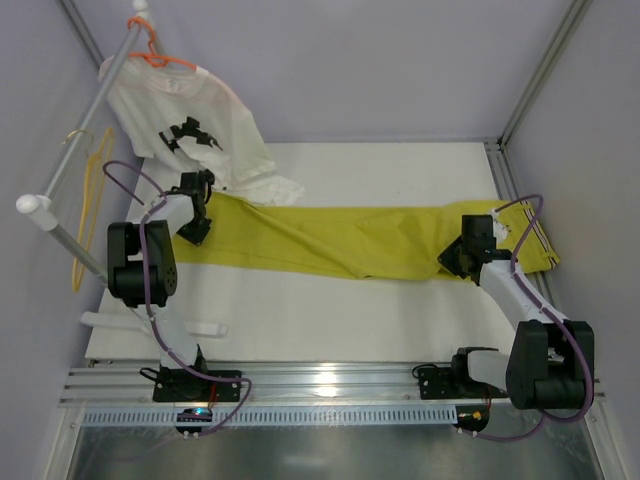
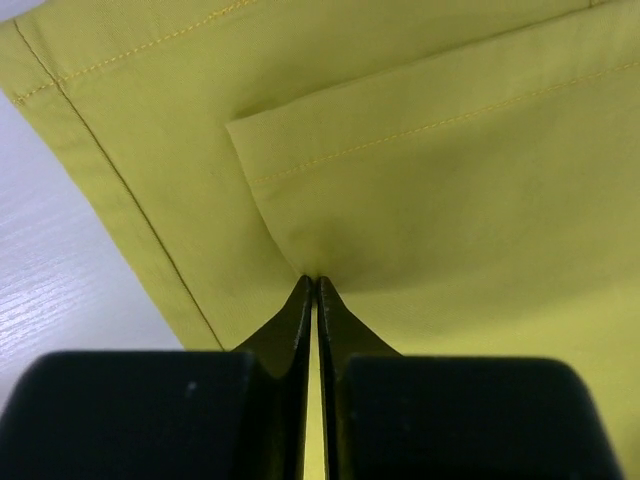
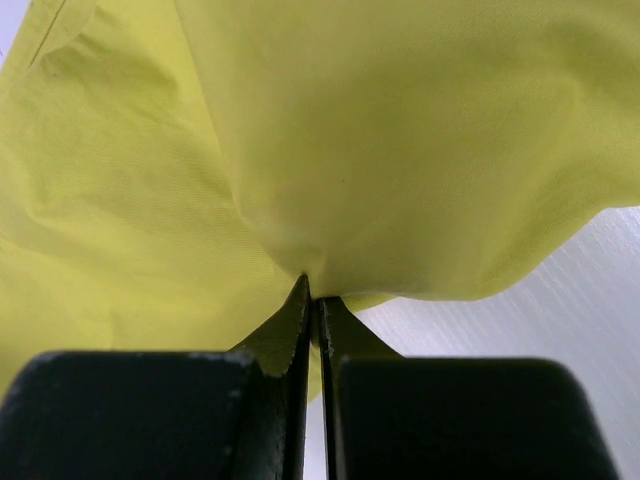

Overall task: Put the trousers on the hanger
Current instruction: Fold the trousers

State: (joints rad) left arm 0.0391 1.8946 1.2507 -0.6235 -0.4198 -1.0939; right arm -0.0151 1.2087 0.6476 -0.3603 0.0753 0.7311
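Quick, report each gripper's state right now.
Left gripper: closed, pinching the trousers.
Right gripper: closed, pinching the trousers too.

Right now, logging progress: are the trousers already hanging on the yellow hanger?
No, the trousers lie stretched on the table; the yellow hanger hangs bare from the rail.

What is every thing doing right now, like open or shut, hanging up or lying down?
trousers, lying stretched out on the table, pinched near both ends
left gripper, shut on the trousers
right gripper, shut on the trousers
hanger, hanging bare on the rail
T-shirt, hanging on the orange hanger
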